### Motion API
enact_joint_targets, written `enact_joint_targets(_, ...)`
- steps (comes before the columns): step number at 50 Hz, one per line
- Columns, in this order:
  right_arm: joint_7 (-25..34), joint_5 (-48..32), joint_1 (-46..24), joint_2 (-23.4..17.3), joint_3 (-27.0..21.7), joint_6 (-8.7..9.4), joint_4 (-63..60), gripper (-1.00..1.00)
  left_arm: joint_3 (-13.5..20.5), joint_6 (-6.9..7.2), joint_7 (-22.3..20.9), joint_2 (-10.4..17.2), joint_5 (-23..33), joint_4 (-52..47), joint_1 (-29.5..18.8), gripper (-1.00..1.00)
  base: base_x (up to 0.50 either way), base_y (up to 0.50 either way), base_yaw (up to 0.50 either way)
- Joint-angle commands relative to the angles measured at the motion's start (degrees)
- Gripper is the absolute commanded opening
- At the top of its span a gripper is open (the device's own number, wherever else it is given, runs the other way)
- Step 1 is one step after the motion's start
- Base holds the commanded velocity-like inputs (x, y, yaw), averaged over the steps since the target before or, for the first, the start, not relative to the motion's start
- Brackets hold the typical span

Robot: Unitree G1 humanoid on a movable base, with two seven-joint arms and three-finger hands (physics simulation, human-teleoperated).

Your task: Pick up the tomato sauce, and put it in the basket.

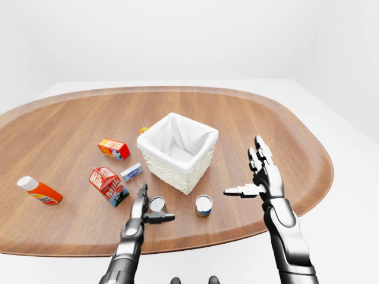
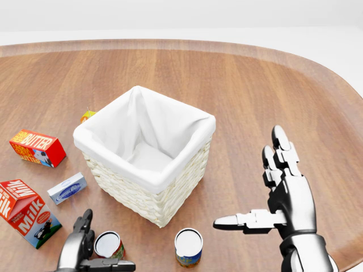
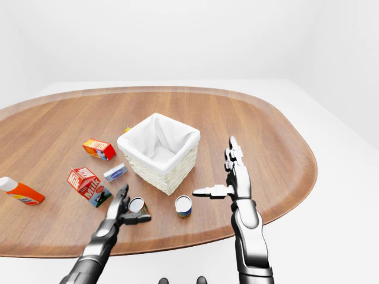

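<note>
The tomato sauce can, red-labelled with a silver top, stands on the wooden table at the bottom left of the head view, just below the basket. The basket is white wicker with a white cloth liner and nothing inside it. My left hand is open, with one finger left of the can and the thumb below it; I cannot tell whether they touch it. My right hand is open and empty, raised over the table to the right of the basket.
A second can with a blue and yellow label stands right of the sauce can. Left of the basket are a milk carton, a butter box, a small blue-white box and an orange bottle. A small orange item is partly hidden by the basket.
</note>
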Motion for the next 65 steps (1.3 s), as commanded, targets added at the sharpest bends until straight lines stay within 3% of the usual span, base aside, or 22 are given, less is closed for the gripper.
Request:
enact_joint_targets(1, 0.0, 0.1, -0.2, -0.1, -0.2, 0.00, 0.3, 1.00, 0.3, 0.00, 0.0, 0.3, -0.3, 8.0, -2.7, 1.00, 0.00, 0.00, 0.00)
enact_joint_targets(5, 0.0, 0.1, -0.2, -0.1, -0.1, 0.00, 0.4, 1.00, 0.0, 0.00, 0.2, 0.3, -0.4, 6.1, -2.2, 1.00, 0.01, 0.00, 0.00)
enact_joint_targets(8, 0.0, 0.1, -0.3, -0.1, -0.2, 0.00, 0.6, 1.00, 0.2, 0.00, 0.3, 0.4, -0.4, 9.9, -3.6, 1.00, 0.01, 0.00, 0.00)
enact_joint_targets(18, -0.1, 0.0, -0.1, 0.0, 0.0, 0.00, 0.3, 1.00, -0.2, 0.00, 0.1, 0.3, -0.3, 0.3, -0.1, 0.97, 0.00, 0.00, 0.00)
enact_joint_targets(20, -0.1, 0.0, -0.1, 0.0, 0.0, 0.00, 0.5, 1.00, 0.0, 0.00, 0.1, 0.3, -0.4, 0.8, -0.4, 0.69, 0.00, 0.00, 0.00)
enact_joint_targets(21, -0.1, 0.0, -0.1, 0.0, 0.0, 0.00, 0.6, 1.00, 0.1, 0.00, 0.2, 0.4, -0.4, 1.7, -0.7, 0.33, 0.00, 0.00, 0.00)
enact_joint_targets(22, -0.1, 0.0, -0.1, 0.0, 0.0, 0.00, 0.5, 1.00, 0.3, 0.00, 0.1, 0.4, -0.4, 4.8, -1.5, -0.83, 0.00, 0.00, 0.00)
enact_joint_targets(23, -0.1, 0.0, -0.1, 0.0, 0.0, 0.00, 0.6, 1.00, 0.3, 0.00, -0.4, 0.4, -0.9, 5.2, -1.7, -1.00, 0.00, 0.00, 0.00)
enact_joint_targets(37, -0.1, 0.0, 0.3, 0.1, 0.3, 0.00, -0.5, 1.00, 0.2, 0.00, -0.5, 0.5, -1.1, 7.9, -2.4, -1.00, 0.00, 0.00, 0.00)
enact_joint_targets(43, -0.1, 0.0, 0.3, 0.1, 0.3, 0.00, -0.8, 1.00, -0.1, 0.00, -0.2, 0.5, -1.0, 0.6, -0.2, -1.00, 0.00, 0.00, 0.00)
enact_joint_targets(47, -0.1, 0.0, 0.4, 0.1, 0.2, 0.00, -0.8, 1.00, 0.2, 0.00, -0.4, 0.4, -0.9, 4.2, -1.1, -1.00, 0.00, 0.00, 0.00)
enact_joint_targets(50, -0.1, 0.0, 0.3, 0.1, 0.2, 0.00, -0.8, 1.00, 0.0, 0.00, -0.2, 0.4, -0.7, 1.8, -0.2, -1.00, 0.00, 0.00, 0.00)
enact_joint_targets(57, -0.1, 0.0, 0.4, 0.1, 0.1, 0.00, -0.8, 1.00, -0.1, 0.00, -1.2, -0.2, -0.8, -17.1, 6.4, -0.95, 0.00, 0.00, 0.00)
enact_joint_targets(65, -0.1, 0.2, 0.3, 0.0, -0.1, 0.00, -0.9, 1.00, 0.4, 0.00, -2.9, -1.0, -0.7, -25.3, 10.0, -1.00, 0.00, 0.00, 0.00)
